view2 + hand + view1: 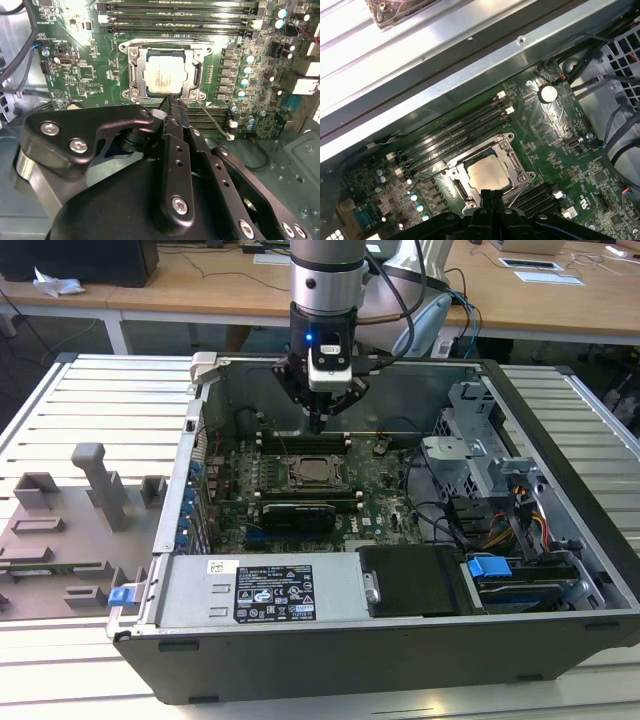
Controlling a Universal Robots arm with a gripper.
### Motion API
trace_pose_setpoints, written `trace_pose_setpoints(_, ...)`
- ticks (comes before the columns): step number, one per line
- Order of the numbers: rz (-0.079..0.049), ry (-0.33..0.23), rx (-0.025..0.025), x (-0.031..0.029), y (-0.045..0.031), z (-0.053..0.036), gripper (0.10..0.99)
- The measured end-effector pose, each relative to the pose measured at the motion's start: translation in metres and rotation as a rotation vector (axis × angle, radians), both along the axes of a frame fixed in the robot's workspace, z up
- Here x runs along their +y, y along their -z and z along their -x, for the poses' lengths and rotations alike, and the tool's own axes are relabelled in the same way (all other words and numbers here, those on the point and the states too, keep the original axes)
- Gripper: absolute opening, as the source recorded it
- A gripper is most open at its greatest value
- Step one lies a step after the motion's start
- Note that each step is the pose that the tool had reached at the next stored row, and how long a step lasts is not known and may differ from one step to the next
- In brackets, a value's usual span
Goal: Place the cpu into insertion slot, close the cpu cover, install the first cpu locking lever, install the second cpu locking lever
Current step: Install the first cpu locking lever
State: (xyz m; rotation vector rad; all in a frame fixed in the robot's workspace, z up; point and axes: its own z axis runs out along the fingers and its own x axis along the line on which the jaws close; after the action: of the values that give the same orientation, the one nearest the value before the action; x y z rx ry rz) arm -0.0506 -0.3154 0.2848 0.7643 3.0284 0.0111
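The cpu [161, 75] lies framed by the cpu cover [134, 70] on the motherboard [80, 75], between two banks of memory slots [175, 20].

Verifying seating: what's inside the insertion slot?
The cpu lies in it, its top showing through the window of the cpu cover. The pins underneath are hidden by the chip.

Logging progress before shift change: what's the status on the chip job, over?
Gripper shut, empty, hovering by the socket edge. Chip seated in socket, cover lying flat over it. Nothing in the way.
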Motion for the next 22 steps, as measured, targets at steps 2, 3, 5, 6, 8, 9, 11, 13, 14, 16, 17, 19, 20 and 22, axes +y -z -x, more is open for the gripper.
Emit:
trace_pose_setpoints(2,0.000,-0.018,0.0000,0.0000,0.0000,0.0000,0.106)
trace_pose_setpoints(3,0.000,-0.031,0.0000,0.0000,0.0000,0.0000,0.106)
trace_pose_setpoints(5,0.000,-0.046,0.0000,0.0000,0.0000,0.0000,0.106)
trace_pose_setpoints(6,0.000,-0.058,0.0001,0.0000,0.0000,0.0000,0.106)
trace_pose_setpoints(8,0.000,-0.083,0.0001,0.0000,0.0000,0.0000,0.106)
trace_pose_setpoints(9,0.000,-0.089,0.0001,0.0000,0.0000,0.0000,0.106)
trace_pose_setpoints(11,0.000,-0.105,0.0001,0.0000,0.0000,0.0000,0.106)
trace_pose_setpoints(13,0.000,-0.125,0.0001,0.0000,0.0000,0.0000,0.106)
trace_pose_setpoints(14,0.000,-0.132,0.0000,0.0000,0.0000,0.0000,0.106)
trace_pose_setpoints(16,0.000,-0.155,0.0001,0.0000,0.0000,0.0000,0.106)
trace_pose_setpoints(17,0.000,-0.161,0.0000,0.0000,0.0000,0.0000,0.106)
trace_pose_setpoints(19,0.001,-0.177,0.0000,0.0000,0.0000,0.0000,0.106)
trace_pose_setpoints(20,0.001,-0.188,0.0001,0.0000,0.0000,0.0000,0.106)
trace_pose_setpoints(22,0.001,-0.201,0.0000,0.0000,0.0000,0.0000,0.106)
